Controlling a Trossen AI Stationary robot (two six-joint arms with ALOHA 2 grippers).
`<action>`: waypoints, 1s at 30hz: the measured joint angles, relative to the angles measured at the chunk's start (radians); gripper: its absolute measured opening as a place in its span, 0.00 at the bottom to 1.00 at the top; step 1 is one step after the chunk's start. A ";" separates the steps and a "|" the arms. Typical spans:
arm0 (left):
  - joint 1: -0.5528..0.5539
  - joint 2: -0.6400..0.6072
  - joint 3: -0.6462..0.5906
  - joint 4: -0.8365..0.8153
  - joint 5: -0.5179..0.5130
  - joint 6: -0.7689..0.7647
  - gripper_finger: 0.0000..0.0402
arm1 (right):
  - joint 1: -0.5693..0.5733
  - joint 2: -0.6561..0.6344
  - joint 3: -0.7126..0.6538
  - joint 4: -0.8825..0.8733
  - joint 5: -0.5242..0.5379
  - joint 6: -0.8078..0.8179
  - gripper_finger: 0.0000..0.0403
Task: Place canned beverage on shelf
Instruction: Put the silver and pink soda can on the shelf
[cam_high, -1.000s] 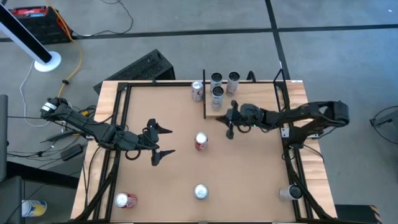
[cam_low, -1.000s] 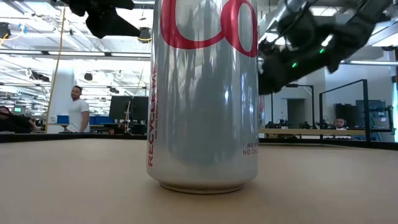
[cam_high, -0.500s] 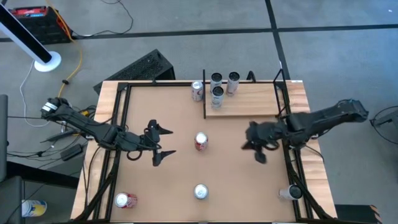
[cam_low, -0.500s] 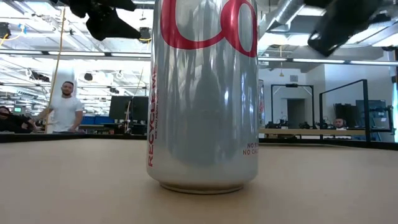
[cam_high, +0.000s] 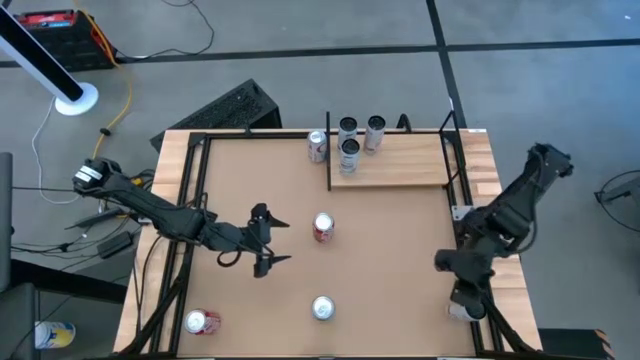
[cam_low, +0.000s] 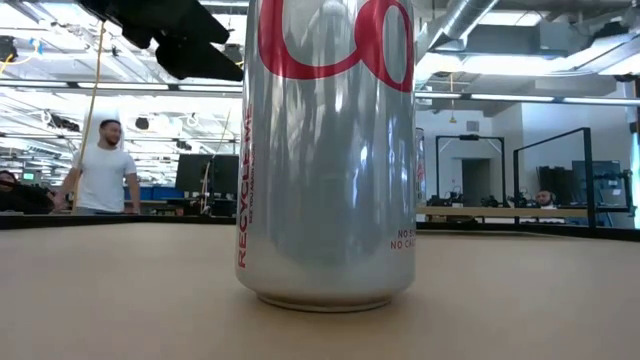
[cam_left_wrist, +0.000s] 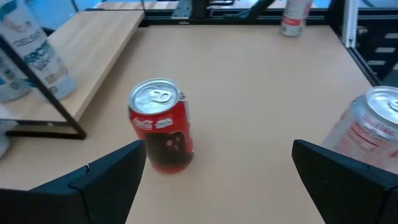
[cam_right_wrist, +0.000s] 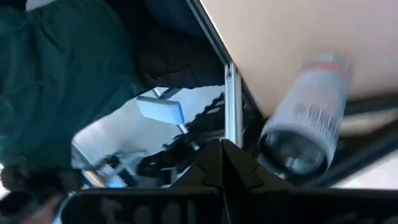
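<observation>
My right gripper (cam_high: 447, 262) has swung off the shelf (cam_high: 400, 160) to the lower right of the high view, and my left gripper (cam_high: 270, 240) has edged right toward the red can (cam_high: 323, 228) at frame centre.

High view: tan matte tabletop (cam_high: 380, 250) ringed by thin black posts. The shelf is a pale plank board at upper centre-right, with two slim silver cans (cam_high: 360, 131) and a third slim can (cam_high: 350, 155) upright at its left end. A red-and-white can (cam_high: 317, 146) stands just left of the shelf post. A silver can (cam_high: 322, 308) sits at lower centre, another red can (cam_high: 202, 322) at lower left, and a pale can (cam_high: 462, 311) stands at lower right by my right gripper.

Low view: one shiny silver cylinder with red lettering (cam_low: 330, 150) fills the middle. My dark left arm (cam_low: 170, 30) now shows bigger at top left. A person in a white shirt (cam_low: 103, 175) stands far left.

Left wrist view: my left fingers (cam_left_wrist: 93, 186) are spread wide, nothing between them. The red can (cam_left_wrist: 161, 134) stands upright ahead, with glossy sides and a silver top.

Right wrist view: my right fingers (cam_right_wrist: 224, 168) are clenched together on nothing; the pale can (cam_right_wrist: 305, 121) stands upright close by, blurred.
</observation>
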 joint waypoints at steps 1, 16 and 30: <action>0.000 0.000 0.000 0.000 0.007 0.010 0.97 | 0.019 -0.001 0.011 -0.005 0.002 0.053 0.05; 0.007 0.000 0.000 0.061 0.023 0.230 0.97 | 0.168 0.000 0.041 -0.315 0.004 0.343 0.17; 0.093 0.000 0.000 0.075 0.149 0.322 0.97 | 0.167 0.013 0.042 -0.236 0.007 0.424 0.71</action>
